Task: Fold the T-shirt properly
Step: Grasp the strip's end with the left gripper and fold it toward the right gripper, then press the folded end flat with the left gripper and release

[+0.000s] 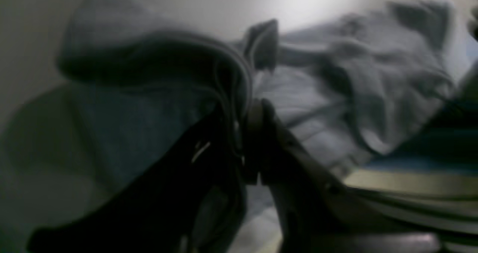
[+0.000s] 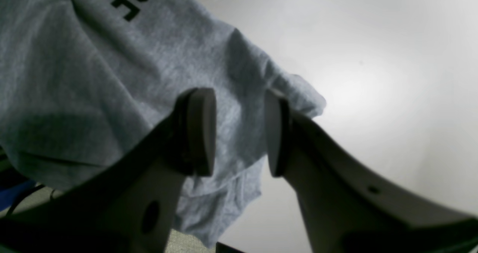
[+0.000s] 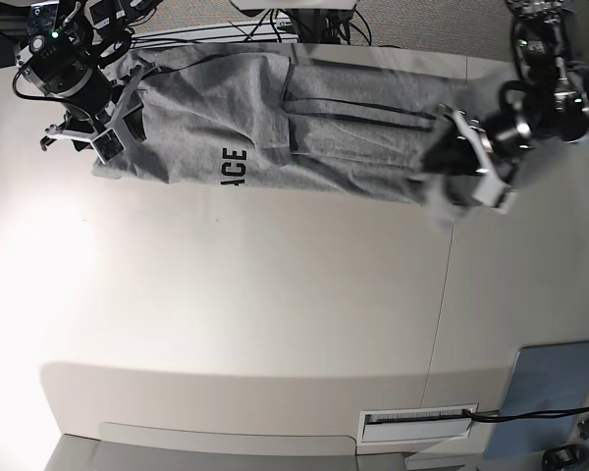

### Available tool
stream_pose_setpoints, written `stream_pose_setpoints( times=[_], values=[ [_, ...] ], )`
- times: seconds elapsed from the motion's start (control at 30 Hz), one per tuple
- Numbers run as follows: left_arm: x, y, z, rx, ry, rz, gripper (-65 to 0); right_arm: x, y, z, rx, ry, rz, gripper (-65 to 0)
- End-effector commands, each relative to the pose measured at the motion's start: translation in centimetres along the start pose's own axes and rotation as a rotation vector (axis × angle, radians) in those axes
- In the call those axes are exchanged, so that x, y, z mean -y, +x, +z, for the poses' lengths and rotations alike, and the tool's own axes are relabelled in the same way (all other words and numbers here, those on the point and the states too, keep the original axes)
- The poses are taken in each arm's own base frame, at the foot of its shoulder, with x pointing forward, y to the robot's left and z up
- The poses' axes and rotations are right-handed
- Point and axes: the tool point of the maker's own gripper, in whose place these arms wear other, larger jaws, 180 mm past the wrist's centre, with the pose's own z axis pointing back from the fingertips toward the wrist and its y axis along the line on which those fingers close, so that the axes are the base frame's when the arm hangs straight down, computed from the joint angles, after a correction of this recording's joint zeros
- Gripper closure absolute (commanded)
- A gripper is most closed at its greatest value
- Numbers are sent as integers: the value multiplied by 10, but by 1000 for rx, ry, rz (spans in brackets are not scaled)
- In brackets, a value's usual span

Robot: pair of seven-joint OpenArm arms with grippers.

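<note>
The left gripper is pinching a T-shirt edge between its fingers, probably for folding; the right gripper is hovering spread over the other end.

Dim and smeared at the left wrist, bright from above

The left wrist view is dark and motion-blurred, the T-shirt soft-edged throughout. The right wrist view is sharper on the cloth, with glare on the table beside it. In the base view, a bright patch washes out the table below the T-shirt.
</note>
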Motion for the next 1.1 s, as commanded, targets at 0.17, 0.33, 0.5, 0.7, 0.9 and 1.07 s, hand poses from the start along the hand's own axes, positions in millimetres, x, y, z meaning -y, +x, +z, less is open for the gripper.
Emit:
stream_pose_setpoints(
  times=[0.17, 0.33, 0.5, 0.7, 0.9, 1.07],
  values=[
    [62, -8, -40, -47, -160, -36, 0, 10, 6, 4, 21, -47, 9, -221],
    [93, -3, -59, -50, -231, -56, 0, 14, 7, 4, 26, -72, -2, -221],
    [106, 4, -66, -24, -257, -64, 0, 15, 7, 4, 27, -73, -4, -221],
    [118, 16, -63, 44, -321, -84, -361, 15, 7, 4, 29, -74, -4, -221],
    [131, 22, -57, 80, -401, -100, -371, 15, 7, 4, 28, -74, -4, -221],
    [101, 16, -67, 18, -238, -172, -371, 15, 7, 4, 28, -74, -4, -221]
  ],
)
